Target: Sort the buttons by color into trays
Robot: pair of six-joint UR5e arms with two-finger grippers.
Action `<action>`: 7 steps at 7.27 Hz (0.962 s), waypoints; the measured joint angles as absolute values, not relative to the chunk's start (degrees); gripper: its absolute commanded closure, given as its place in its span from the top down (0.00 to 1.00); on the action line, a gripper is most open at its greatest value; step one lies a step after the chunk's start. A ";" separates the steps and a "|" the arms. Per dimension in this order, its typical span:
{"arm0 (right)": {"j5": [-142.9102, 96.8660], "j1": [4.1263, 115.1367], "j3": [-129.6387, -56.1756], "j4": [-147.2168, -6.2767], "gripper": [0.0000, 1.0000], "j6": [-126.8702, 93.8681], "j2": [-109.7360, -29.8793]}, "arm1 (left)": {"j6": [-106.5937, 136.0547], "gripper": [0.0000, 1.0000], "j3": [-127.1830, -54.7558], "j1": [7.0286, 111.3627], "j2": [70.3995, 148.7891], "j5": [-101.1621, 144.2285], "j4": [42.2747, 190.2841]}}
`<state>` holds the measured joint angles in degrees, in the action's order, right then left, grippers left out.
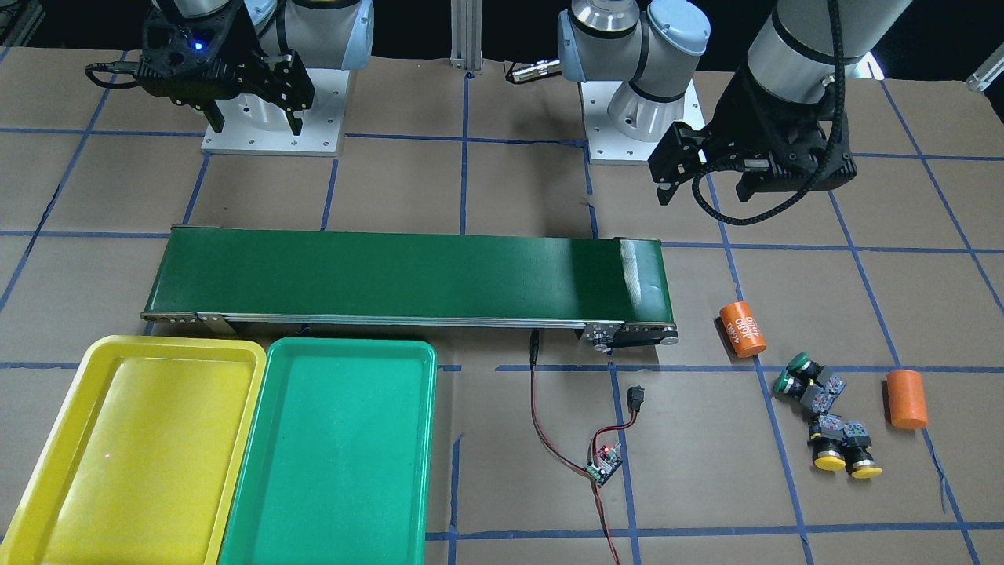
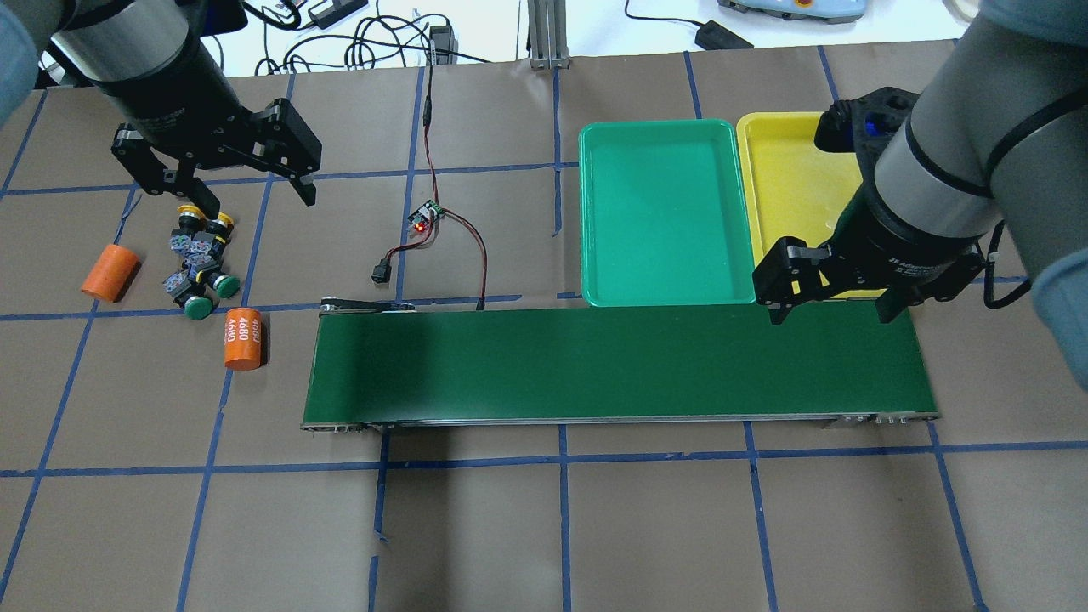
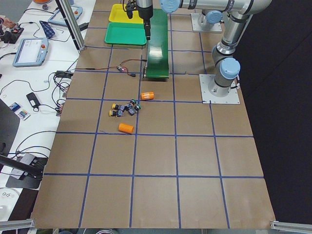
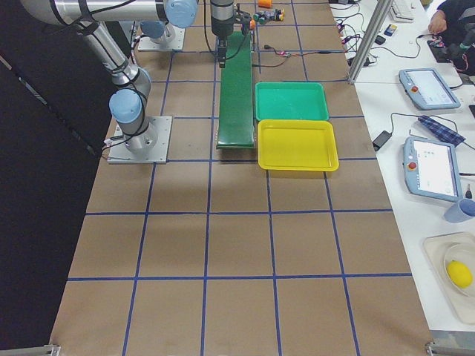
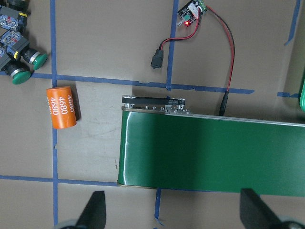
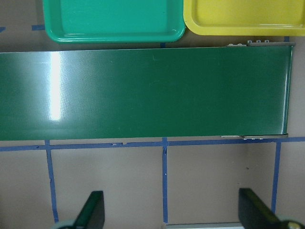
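Note:
Four buttons lie in a cluster (image 1: 823, 416) on the brown table: two green-capped (image 1: 798, 362) and two yellow-capped (image 1: 829, 463). They also show in the overhead view (image 2: 200, 259), and the green ones in the left wrist view (image 5: 20, 76). The yellow tray (image 1: 125, 447) and the green tray (image 1: 337, 455) sit side by side, both empty. My left gripper (image 1: 700, 192) is open and empty, high above the table by the conveyor's end, apart from the buttons. My right gripper (image 1: 256, 124) is open and empty, high over the conveyor's other end near the trays.
A long dark-green conveyor belt (image 1: 408, 275) runs across the middle. An orange cylinder printed "4680" (image 1: 742, 329) and a plain orange cylinder (image 1: 906, 399) flank the buttons. A small circuit board with red and black wires (image 1: 604, 463) lies between the trays and the buttons.

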<state>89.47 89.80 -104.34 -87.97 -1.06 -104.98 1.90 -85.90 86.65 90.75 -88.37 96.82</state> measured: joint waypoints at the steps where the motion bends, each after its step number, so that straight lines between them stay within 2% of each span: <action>1: 89.52 89.80 -104.24 -88.01 1.00 -1.06 -105.10 | 1.88 1.00 -86.39 86.68 90.13 -88.35 96.76; 7: 89.65 89.82 -104.16 -88.01 1.00 -1.23 -105.25 | 1.66 1.00 -93.89 87.29 90.00 -93.13 87.19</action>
<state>89.65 89.82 -104.16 -88.01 -1.23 -105.25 1.66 -93.89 87.29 90.00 -93.13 87.19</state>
